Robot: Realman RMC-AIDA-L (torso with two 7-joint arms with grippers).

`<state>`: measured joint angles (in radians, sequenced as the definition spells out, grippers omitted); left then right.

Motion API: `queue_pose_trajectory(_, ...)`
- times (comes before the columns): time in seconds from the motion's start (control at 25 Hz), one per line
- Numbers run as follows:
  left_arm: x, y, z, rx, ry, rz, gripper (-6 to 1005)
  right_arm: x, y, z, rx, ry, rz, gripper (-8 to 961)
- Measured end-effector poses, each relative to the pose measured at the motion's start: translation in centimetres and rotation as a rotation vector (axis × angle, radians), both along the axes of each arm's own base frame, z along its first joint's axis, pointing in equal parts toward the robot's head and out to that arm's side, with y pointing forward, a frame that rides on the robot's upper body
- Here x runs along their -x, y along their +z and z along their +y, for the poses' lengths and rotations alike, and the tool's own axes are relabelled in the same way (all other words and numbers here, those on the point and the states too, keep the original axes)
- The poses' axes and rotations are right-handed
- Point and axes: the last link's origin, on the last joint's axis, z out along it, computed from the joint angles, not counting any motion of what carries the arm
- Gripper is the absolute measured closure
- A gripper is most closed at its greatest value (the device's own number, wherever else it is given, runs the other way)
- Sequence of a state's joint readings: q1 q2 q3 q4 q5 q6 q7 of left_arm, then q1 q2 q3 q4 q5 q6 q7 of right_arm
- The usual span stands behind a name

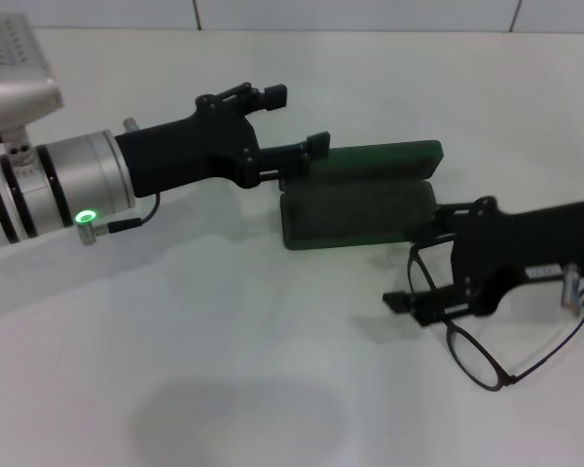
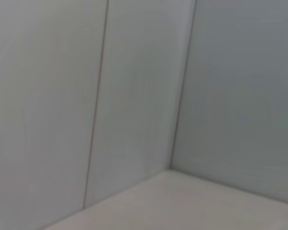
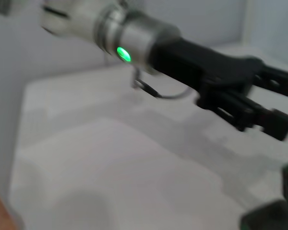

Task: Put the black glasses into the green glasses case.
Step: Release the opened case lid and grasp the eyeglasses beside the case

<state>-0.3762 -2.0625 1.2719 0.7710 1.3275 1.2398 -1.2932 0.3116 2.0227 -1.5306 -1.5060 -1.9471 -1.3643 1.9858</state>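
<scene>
Case (image 1: 360, 209), green, lies open on white table (image 1: 224, 370), lid raised, dark lining exposed. Left gripper (image 1: 302, 122), fingers apart, is positioned at lid's edge. Black glasses (image 1: 482, 355) lie on table under open right gripper (image 1: 428, 277), just beside case's right end, one lens visible past fingers. Risk judged: frame snagged on case rim or slipped from thin-wire grip; lid dropped shut if released.

- Left arm (image 1: 54, 185): silver cylindrical wrist section, black ring bands, small green indicator light (image 1: 86, 216) lit on the collar.
- Thin black cable (image 1: 136, 219) looping from collar to black gripper body.
- Left gripper (image 1: 297, 122): matte black, angular linkage, blocky fingertips.
- Right gripper (image 1: 423, 263): same black linkage build; small metal fitting (image 1: 570, 285) behind it.
</scene>
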Motion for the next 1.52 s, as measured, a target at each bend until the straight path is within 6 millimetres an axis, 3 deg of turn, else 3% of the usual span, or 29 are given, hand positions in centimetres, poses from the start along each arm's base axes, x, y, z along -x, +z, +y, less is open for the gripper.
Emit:
queue_pose_trajectory(0.2,-0.6,-0.6,0.4,0.036,-0.029,0.045,106,0.5,0.2,0.8,-0.056,-0.145,-0.182,111)
queue_pose_trajectory(0.84,-2.2,-1.6,1.5,0.102,-0.083,0.125,107,0.4,0.5,1.1,-0.048,-0.316,-0.317,143)
queue_pose_trajectory(1.16,-2.5,-1.9,1.5,0.109,-0.097,0.138,107,1.4,-1.5,1.1,-0.009,-0.302,-0.369,165)
queue_pose_trajectory(1.52,-2.7,-2.0,1.6,0.11,-0.11,0.143,108,1.0,-3.9,1.8,0.004,-0.33,-0.459,214)
